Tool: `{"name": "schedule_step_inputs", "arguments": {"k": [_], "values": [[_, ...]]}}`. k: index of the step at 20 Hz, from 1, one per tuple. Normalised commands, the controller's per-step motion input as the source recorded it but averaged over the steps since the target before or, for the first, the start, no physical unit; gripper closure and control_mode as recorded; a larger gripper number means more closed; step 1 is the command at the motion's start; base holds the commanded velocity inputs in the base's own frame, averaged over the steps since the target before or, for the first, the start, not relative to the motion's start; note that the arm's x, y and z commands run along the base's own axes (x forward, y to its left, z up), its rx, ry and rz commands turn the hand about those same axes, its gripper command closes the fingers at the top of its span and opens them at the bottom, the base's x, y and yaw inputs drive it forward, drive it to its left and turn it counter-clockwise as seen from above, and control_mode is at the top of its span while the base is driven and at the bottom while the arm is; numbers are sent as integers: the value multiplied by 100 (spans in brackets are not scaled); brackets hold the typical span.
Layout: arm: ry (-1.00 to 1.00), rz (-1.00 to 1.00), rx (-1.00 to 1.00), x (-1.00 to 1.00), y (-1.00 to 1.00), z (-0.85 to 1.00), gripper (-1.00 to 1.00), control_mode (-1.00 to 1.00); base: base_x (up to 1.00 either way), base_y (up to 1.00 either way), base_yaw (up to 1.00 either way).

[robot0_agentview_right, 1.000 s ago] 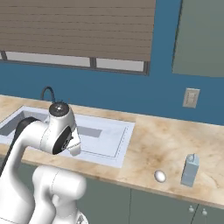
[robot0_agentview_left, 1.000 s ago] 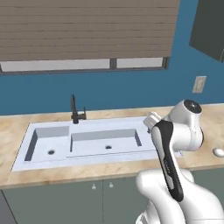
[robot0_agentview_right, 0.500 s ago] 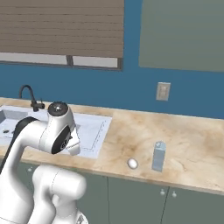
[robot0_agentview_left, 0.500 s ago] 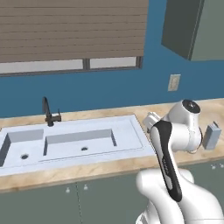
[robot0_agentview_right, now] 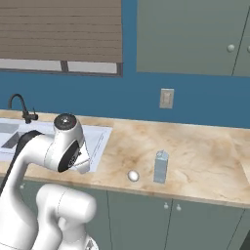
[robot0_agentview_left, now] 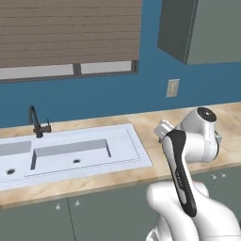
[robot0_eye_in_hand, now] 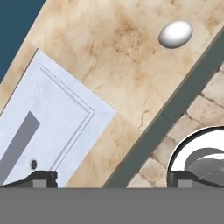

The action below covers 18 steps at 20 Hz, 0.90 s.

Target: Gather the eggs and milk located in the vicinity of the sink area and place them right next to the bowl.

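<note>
The egg (robot0_agentview_right: 133, 176) lies on the marble counter near its front edge, and the milk (robot0_agentview_right: 161, 167) stands upright just right of it. In the hand view the egg (robot0_eye_in_hand: 175, 34) shows at the top right, far from my gripper (robot0_eye_in_hand: 113, 178), which is open with nothing between its fingers. The hand is tucked close to the arm, above the counter's front edge by the sink's right end. The white sink (robot0_agentview_left: 70, 155) with its black faucet (robot0_agentview_left: 35, 122) lies to the left; its corner (robot0_eye_in_hand: 48, 127) shows in the hand view. The bowl is out of view.
Marble counter (robot0_agentview_right: 205, 156) stretches right of the milk. A wall outlet (robot0_agentview_right: 167, 98) and grey-green upper cabinets (robot0_agentview_right: 195, 39) sit above it, a blinded window (robot0_agentview_left: 66, 33) over the sink. Base cabinets (robot0_agentview_right: 161, 219) run below the counter edge.
Both base views have slid rightward along the counter, so the camera moved: the sink shifts left and the egg and milk come toward the middle. The arm keeps its folded pose, gripper still open.
</note>
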Motion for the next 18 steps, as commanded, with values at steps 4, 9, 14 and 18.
{"name": "schedule_step_inputs", "arguments": {"k": [4,9,14,18], "values": [[0,0,0,0,0,0,-100,100,0,-49,0],[0,0,0,0,0,0,-100,100,1,-47,0],[0,0,0,0,0,0,-100,100,2,-44,0],[-4,0,0,0,-5,0,-100,-100,0,-22,0]]}}
